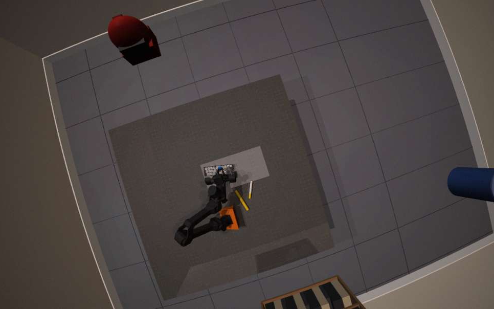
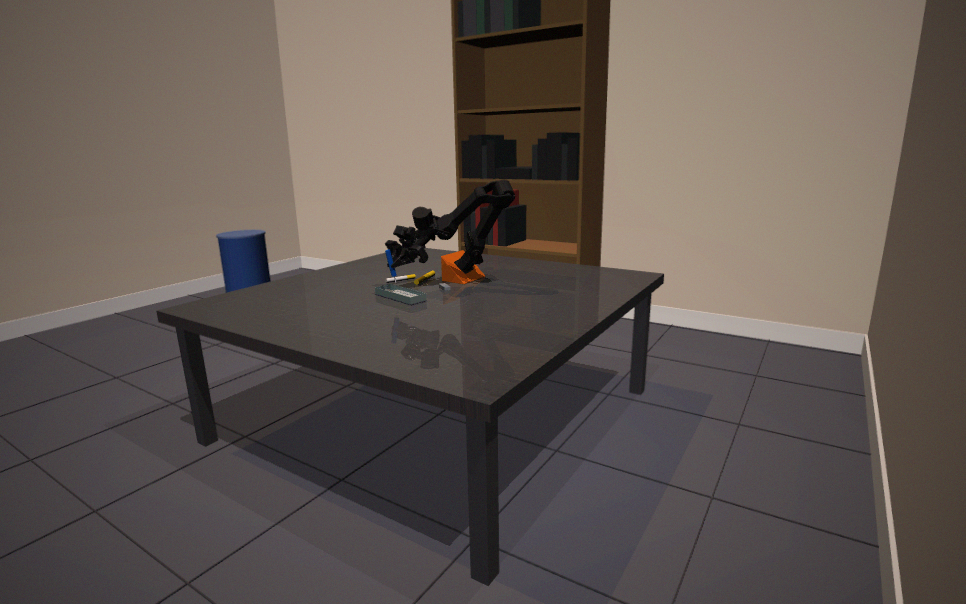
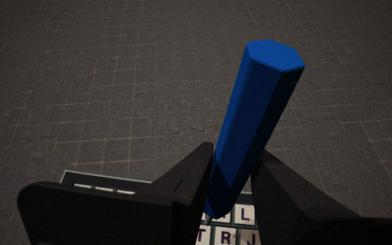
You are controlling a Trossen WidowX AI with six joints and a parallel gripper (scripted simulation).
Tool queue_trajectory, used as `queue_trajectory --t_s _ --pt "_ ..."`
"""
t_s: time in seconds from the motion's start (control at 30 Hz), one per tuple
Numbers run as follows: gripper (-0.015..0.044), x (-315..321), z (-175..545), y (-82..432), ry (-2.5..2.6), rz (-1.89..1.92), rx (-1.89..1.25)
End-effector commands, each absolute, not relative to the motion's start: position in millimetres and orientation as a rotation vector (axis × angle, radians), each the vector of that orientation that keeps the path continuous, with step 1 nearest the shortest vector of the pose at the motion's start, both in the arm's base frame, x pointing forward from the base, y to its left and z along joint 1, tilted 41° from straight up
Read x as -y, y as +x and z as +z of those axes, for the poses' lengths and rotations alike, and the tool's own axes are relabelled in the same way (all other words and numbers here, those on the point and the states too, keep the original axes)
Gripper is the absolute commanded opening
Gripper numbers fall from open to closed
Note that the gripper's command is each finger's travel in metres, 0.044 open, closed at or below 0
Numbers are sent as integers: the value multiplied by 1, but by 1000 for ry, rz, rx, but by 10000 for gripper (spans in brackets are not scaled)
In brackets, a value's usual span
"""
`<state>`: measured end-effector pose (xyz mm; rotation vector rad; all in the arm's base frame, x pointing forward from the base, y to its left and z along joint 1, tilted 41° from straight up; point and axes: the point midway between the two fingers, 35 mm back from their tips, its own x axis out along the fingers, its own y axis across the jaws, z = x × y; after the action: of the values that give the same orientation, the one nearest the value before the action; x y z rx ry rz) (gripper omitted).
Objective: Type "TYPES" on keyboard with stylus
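Note:
The blue stylus (image 1: 220, 167) (image 2: 389, 261) (image 3: 262, 93) is held between the fingers of my gripper (image 3: 231, 153), which is shut on it. It leans, with its thick end up and its thin grey tip down over the keyboard (image 1: 207, 169) (image 2: 399, 297) (image 3: 244, 214). In the wrist view the tip shows just above the T key (image 3: 201, 235), left of the L key and up-left of the R key (image 3: 225, 238). I cannot tell whether the tip touches a key. My fingers and gripper body hide much of the keyboard's left part and right end in that view.
A yellow stick (image 1: 242, 200) (image 2: 424, 277) and a white-and-yellow stick (image 1: 250, 188) (image 2: 399, 278) lie on the desk (image 1: 279, 153) (image 2: 307, 322) beside the arm. The arm stands on an orange base (image 1: 234, 220) (image 2: 454, 270). A small grey object (image 2: 444, 286) lies near the keyboard.

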<state>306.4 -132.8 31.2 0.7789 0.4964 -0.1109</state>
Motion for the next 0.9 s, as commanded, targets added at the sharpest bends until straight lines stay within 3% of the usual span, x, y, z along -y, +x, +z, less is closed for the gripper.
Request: queue_trajectory --t_s 0.0,0.1,0.17,0.87 --pt "70 133 31 306 779 -112 -496" --pt "50 133 31 306 779 -112 -496" --pt "0 132 32 307 774 -117 -493" --pt "0 104 47 322 692 -237 -380"
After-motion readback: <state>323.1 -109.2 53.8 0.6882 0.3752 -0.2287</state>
